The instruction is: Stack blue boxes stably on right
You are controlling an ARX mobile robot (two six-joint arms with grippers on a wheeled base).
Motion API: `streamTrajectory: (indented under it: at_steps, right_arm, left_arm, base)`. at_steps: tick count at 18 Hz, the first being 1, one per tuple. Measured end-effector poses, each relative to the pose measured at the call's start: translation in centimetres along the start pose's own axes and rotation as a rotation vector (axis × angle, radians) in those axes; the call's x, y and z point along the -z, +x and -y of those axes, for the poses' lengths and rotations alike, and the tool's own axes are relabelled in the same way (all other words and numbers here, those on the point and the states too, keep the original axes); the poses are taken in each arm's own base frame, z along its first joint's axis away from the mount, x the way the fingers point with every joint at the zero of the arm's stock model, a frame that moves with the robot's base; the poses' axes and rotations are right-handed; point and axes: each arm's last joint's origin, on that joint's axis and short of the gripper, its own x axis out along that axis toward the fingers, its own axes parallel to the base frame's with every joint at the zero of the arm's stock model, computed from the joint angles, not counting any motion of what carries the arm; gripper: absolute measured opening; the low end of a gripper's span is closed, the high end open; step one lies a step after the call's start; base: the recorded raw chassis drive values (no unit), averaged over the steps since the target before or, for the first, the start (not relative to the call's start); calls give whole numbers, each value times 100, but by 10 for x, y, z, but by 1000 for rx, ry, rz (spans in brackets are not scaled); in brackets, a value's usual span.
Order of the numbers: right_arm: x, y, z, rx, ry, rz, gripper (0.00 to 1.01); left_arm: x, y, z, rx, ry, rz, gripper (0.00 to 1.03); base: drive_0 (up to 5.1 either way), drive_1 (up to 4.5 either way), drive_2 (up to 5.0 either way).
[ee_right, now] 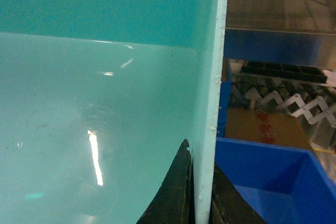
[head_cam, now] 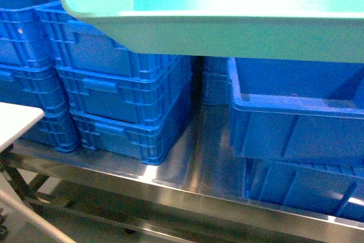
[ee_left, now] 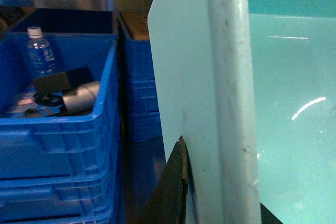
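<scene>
One of the blue boxes, a pale turquoise tub, hangs in the air across the top of the head view, above the crates on the right. My left gripper (ee_left: 220, 182) is shut on its left wall (ee_left: 199, 77), with one dark finger (ee_left: 170, 192) outside the wall. Over at the tub's other end, my right gripper (ee_right: 202, 182) is shut on the right wall (ee_right: 207, 77), a finger (ee_right: 176, 192) pressing inside. The tub's inside (ee_right: 79, 119) holds nothing. Neither gripper shows in the head view.
Dark blue ribbed crates (head_cam: 125, 95) are stacked at left on the steel table (head_cam: 187, 163). At right an open dark blue crate (head_cam: 296, 123) sits on another (head_cam: 301, 189). A white tabletop corner (head_cam: 14, 120) juts in at left. One left crate (ee_left: 63, 140) holds a water bottle (ee_left: 41, 56).
</scene>
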Motion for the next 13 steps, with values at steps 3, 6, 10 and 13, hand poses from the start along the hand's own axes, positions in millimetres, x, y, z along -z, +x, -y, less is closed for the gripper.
streamTrajectory:
  at_steps: [3, 6, 10, 13]
  right_arm:
    - [0, 0, 0, 0, 1, -3, 2]
    - [0, 0, 0, 0, 3, 3, 2]
    - [1, -1, 4, 12, 2, -5, 2]
    - [1, -1, 4, 7, 6, -6, 2]
  left_arm:
    - [0, 0, 0, 0, 0, -2, 6]
    - [0, 0, 0, 1, 0, 3, 6]
    - [0, 0, 3, 4, 5, 1, 6]
    - [0, 0, 2, 4, 5, -1, 6]
  base:
    - [317, -505, -251]
    - [304, -521, -264]
    - [302, -522, -264]
    - [204, -202, -317]
